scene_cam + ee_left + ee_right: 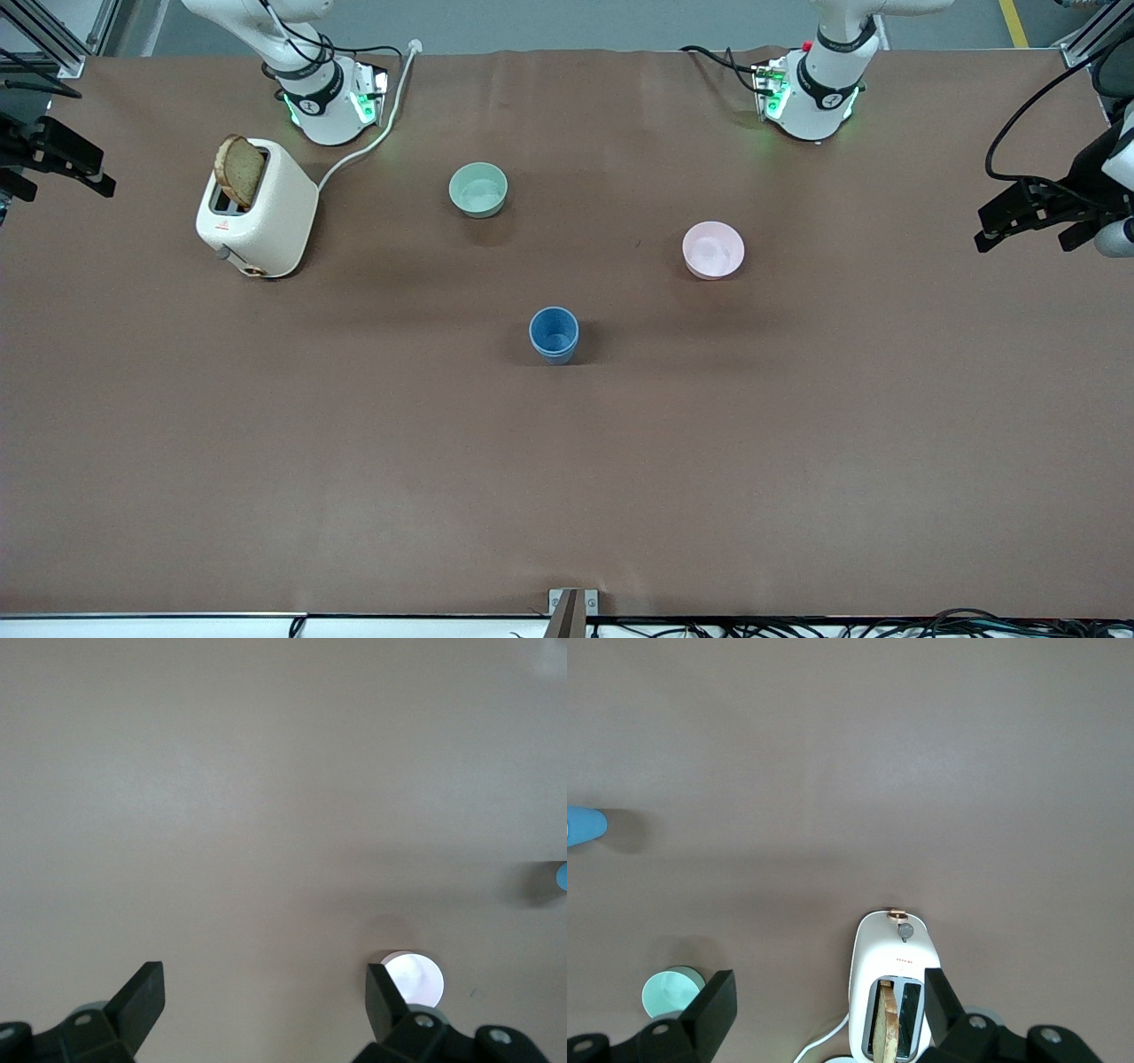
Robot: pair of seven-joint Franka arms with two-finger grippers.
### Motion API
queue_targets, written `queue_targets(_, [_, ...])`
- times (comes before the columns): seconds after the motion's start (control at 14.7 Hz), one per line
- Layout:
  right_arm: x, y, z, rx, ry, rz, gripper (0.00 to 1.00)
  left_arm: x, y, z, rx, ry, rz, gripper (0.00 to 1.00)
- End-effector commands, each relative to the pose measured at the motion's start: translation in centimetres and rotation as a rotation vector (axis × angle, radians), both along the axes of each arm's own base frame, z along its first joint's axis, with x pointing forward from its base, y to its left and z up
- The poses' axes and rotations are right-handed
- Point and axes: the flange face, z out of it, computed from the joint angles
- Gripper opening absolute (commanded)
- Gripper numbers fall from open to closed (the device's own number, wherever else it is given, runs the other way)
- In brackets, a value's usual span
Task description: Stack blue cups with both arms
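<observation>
I see blue cups at one spot only, upright mid-table, nearer the front camera than both bowls. I cannot tell whether it is one cup or two nested. A blue edge also shows in the left wrist view and the right wrist view. My left gripper is open and empty, raised over the left arm's end of the table, well apart from the cups; its dark fingers stand wide apart. My right gripper is open and empty, raised over the right arm's end; it also shows in its wrist view.
A mint-green bowl stands toward the robots' bases. A pink bowl stands toward the left arm's end. A white toaster with a bread slice and its cord stands by the right arm's base. The brown table has bare room toward the front camera.
</observation>
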Motion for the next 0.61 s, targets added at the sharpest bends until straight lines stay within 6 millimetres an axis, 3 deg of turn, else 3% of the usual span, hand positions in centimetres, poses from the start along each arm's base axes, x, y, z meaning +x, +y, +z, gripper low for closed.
queue_targets(0.0, [0.3, -0.2, -0.21, -0.009, -0.002, -0.009, 0.94, -0.7, 0.35, 0.61, 0.006, 0.003, 0.007, 1.0])
queue_targets(0.54, [0.85, 0.17, -0.8, -0.009, -0.007, -0.007, 0.94, -0.83, 0.64, 0.48, 0.01, 0.017, 0.011, 1.0])
